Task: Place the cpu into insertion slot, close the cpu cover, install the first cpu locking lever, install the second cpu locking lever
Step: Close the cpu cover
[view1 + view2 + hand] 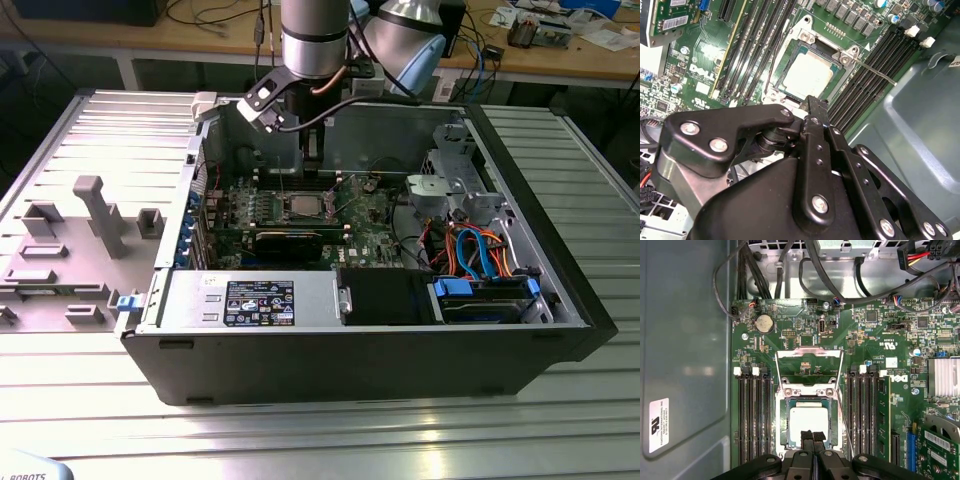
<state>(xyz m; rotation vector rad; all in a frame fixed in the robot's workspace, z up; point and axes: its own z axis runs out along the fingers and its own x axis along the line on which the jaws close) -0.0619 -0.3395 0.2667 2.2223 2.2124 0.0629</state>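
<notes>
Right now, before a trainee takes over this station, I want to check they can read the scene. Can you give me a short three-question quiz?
1. True or false: the cpu already lies in the insertion slot.
2. The cpu cover is: A) folded down over the chip; B) swung open, clear of the chip; C) lying outside the computer.
3. Fill in: the end effector, at the cpu's edge, has its fingers ___.

Key: 1 true; 2 B; 3 shut.
</notes>
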